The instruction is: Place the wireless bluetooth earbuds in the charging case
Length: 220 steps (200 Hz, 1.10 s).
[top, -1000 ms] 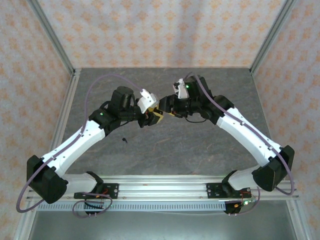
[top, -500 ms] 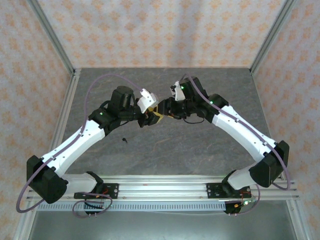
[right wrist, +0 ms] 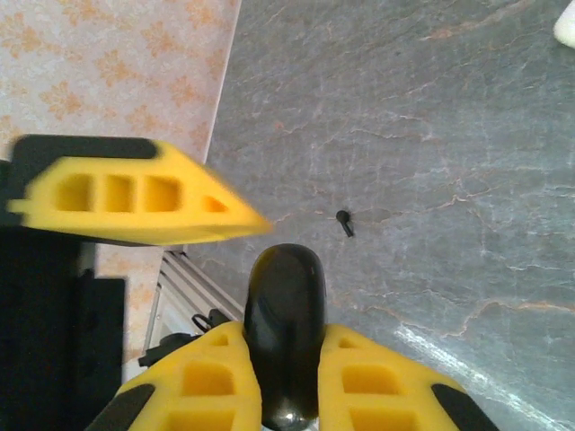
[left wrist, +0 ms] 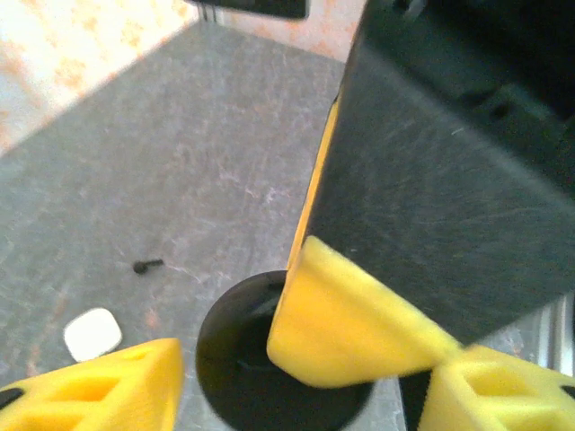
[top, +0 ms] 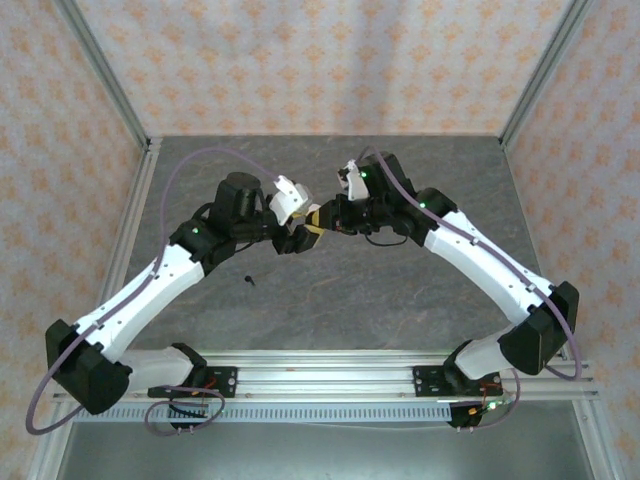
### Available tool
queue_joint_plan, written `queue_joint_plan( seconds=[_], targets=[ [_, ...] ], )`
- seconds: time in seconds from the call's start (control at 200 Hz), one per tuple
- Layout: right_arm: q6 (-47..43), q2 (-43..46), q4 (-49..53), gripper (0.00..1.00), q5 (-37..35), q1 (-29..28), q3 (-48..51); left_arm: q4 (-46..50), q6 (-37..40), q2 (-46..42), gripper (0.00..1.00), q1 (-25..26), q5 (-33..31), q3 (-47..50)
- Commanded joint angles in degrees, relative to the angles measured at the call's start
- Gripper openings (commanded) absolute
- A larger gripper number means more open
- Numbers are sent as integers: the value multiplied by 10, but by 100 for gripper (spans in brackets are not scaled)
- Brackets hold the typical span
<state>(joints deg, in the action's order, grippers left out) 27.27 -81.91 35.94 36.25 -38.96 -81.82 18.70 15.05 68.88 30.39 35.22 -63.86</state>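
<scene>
A glossy black charging case [right wrist: 283, 278] hangs above the table where my two arms meet. My right gripper [right wrist: 286, 330] is shut on it, one yellow finger pressed to each side. My left gripper [left wrist: 301, 391] stands open around the same case [left wrist: 235, 364], its fingers [left wrist: 99, 391] spread wide and clear of it. From above, the left gripper [top: 298, 238] and the right gripper [top: 322, 226] nearly touch. One black earbud [top: 248, 279] lies on the grey table in front of them, and it shows as well in the left wrist view [left wrist: 148, 266] and the right wrist view [right wrist: 344, 222].
A small white rounded object [left wrist: 92, 333] lies on the table near the earbud, and a white edge [right wrist: 566, 27] shows at a corner of the right wrist view. Patterned walls and aluminium posts [top: 108, 80] enclose the grey table [top: 400, 300].
The right gripper has moved in and shut on the black case. The left gripper has opened off it. The earbud on the table has not moved.
</scene>
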Motion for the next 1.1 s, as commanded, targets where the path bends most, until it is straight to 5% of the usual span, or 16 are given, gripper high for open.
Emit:
queue_joint_plan(
  seconds=[0.0, 0.28, 0.54, 1.096],
  targets=[
    [-71, 12, 52, 6, -33, 0, -45, -5, -33, -25, 71, -3, -23, -31],
    [-301, -33, 275, 5, -23, -1, -219, 23, -90, -53, 73, -83, 184, -54],
    [-372, -56, 343, 4, 39, -6, -281, 42, -76, -47, 71, -97, 313, -56],
    [-343, -24, 277, 3, 120, -14, -269, 157, 8, 33, 60, -81, 402, -128]
  ],
)
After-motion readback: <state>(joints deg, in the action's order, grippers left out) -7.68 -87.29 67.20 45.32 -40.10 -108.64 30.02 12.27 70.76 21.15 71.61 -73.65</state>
